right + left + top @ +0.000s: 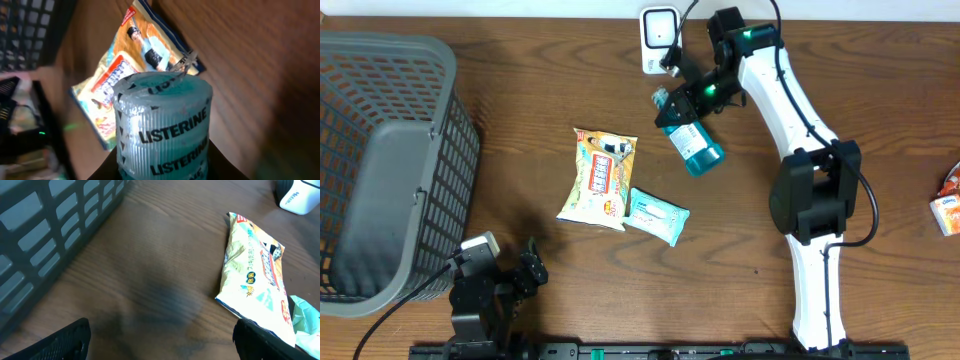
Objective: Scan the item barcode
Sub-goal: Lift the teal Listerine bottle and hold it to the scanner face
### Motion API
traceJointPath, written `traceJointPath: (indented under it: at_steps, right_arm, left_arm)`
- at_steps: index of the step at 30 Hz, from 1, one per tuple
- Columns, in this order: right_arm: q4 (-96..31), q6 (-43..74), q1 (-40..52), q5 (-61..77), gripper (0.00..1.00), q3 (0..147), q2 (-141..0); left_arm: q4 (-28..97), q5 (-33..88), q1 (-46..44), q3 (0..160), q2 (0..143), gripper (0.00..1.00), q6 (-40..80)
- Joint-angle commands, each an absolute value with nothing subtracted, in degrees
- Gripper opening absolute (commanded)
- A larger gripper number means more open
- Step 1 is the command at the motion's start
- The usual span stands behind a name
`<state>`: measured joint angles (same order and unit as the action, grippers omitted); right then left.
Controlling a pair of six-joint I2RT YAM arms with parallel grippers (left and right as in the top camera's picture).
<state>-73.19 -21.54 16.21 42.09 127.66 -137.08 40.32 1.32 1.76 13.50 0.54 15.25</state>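
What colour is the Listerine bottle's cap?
Teal with black lettering; the ridged plastic cap shows best from the right wrist.

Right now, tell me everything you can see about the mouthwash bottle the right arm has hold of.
The mouthwash bottle is small and looks like clear plastic filled with blue-green liquid. Its ribbed teal cap sits under a clear shrink seal printed LISTERINE in black, with a loose tab sticking up at the rim. The right gripper is clamped on it near the cap end. From overhead it sits slanted, cap end towards the white scanner. It is lifted off the table.
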Motion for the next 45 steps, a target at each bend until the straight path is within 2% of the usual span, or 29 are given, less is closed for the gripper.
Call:
traceJointPath:
  at_steps: [1, 7, 12, 19, 31, 38, 45]
  right_arm:
    - [-70.7, -27.6, 18.6, 36.4, 0.01, 128.8, -132.8]
    - [-56.7, -30.1, 24.7, 4.9, 0.01, 128.4, -132.5]
    - [-42.6, -34.9, 27.9, -7.9, 0.01, 128.4, -132.6]
    - [-22.9, -42.5, 28.9, -18.1, 0.01, 128.4, -134.5]
    - [12.8, -64.2, 29.1, -28.8, 0.01, 128.4, -146.4]
    - [23.8, -70.7, 29.5, -29.6, 0.01, 128.4, -152.9]
    - [25.8, -73.0, 30.1, -30.6, 0.01, 128.4, -153.4]
  left_arm:
    - [40.3, 0.8, 1.7, 13.3, 0.2, 0.91, 15.5]
    - [40.3, 0.8, 1.7, 13.3, 0.2, 0.91, 15.5]
    - [40.3, 0.8, 1.7, 13.3, 0.2, 0.91, 15.5]
    - [40.3, 0.8, 1.7, 13.3, 0.2, 0.91, 15.5]
    - [40.3, 0.8, 1.7, 13.3, 0.2, 0.91, 15.5]
    - [40.3, 0.8, 1.7, 13.3, 0.2, 0.91, 15.5]
    - [40.3, 0.8, 1.7, 13.3, 0.2, 0.91, 15.6]
